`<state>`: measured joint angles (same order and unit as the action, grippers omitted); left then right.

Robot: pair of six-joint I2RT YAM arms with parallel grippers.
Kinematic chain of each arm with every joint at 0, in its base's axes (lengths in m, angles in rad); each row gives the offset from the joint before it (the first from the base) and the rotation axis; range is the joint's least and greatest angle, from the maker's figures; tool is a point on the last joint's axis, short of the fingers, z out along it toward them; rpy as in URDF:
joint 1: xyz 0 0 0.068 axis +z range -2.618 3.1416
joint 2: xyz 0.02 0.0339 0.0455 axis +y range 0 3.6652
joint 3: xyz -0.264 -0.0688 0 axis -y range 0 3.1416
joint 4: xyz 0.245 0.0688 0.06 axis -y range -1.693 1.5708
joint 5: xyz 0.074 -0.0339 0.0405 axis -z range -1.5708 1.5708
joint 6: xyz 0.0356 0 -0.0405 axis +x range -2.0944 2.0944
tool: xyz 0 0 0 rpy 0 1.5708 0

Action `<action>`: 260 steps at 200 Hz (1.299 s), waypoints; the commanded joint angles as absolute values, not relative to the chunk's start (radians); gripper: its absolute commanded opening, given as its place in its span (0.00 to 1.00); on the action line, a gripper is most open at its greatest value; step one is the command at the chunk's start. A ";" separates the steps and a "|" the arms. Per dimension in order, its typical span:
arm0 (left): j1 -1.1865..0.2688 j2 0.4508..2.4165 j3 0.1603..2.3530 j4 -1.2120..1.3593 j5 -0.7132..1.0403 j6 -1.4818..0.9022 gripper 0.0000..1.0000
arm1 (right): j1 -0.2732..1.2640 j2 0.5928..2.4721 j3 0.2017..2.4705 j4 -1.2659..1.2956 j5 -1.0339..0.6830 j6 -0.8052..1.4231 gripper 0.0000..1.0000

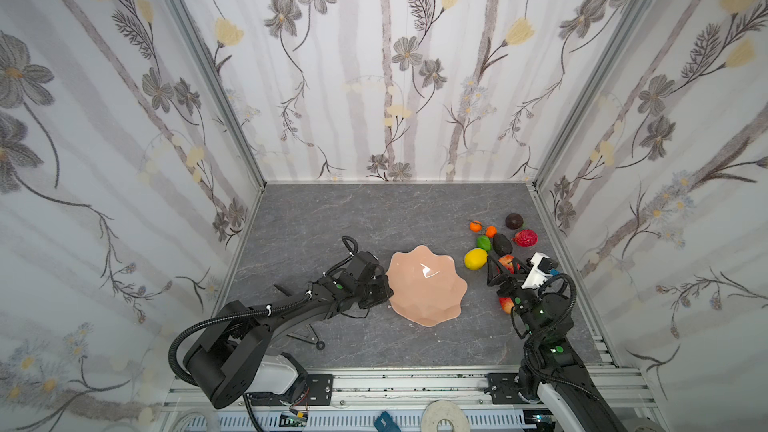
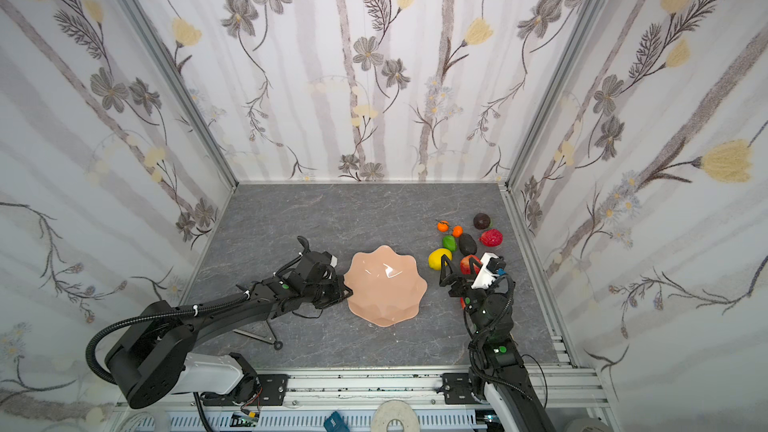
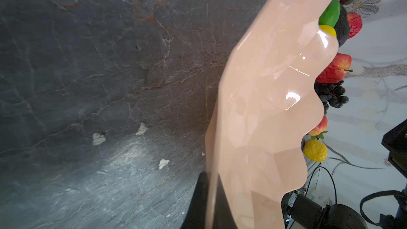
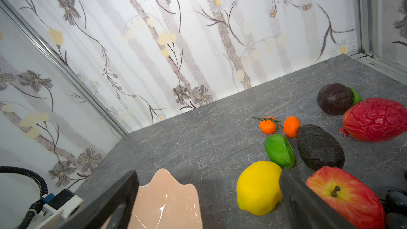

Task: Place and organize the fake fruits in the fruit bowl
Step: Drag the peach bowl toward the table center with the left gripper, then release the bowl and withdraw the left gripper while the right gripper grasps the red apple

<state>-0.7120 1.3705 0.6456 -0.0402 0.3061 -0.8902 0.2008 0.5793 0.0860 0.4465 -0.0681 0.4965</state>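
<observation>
Under the right arm, a second red apple [image 1: 505,305] shows only in part. The grape bunch [image 3: 332,94] and a bumpy yellow fruit [image 3: 315,150] appear in the left wrist view, past the fruit bowl [image 1: 428,284]. It sits at the middle of the table [image 1: 332,209], its rim pinched by the left claw [image 1: 385,289]. The right claw [image 1: 503,264] stands wide apart by one apple [image 1: 508,261] and one lemon [image 1: 475,258]. Beyond lie two oranges [image 1: 475,226], one lime [image 1: 483,242], one avocado, one mangosteen and one crinkled red fruit [image 1: 525,238].

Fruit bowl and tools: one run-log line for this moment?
left tool: shut on fruit bowl rim | right tool: open, over lemon and apple | fruit bowl: empty
</observation>
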 commanded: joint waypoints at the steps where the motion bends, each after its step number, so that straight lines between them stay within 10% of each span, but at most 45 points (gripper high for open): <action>1: -0.716 1.369 0.642 0.002 0.291 -0.880 0.04 | 0.201 0.580 0.092 0.459 -0.051 0.498 1.00; 103: -0.694 1.118 0.664 -0.341 -0.062 -0.799 0.64 | 0.201 0.608 0.112 0.441 -0.018 0.467 1.00; 182: -0.615 0.562 0.467 -0.420 -0.486 -0.673 0.91 | 0.201 0.750 0.319 0.136 0.085 0.480 1.00; 260: -0.612 0.339 0.303 -0.327 -0.431 -0.482 1.00 | 0.160 1.036 0.590 -0.204 0.263 0.466 0.98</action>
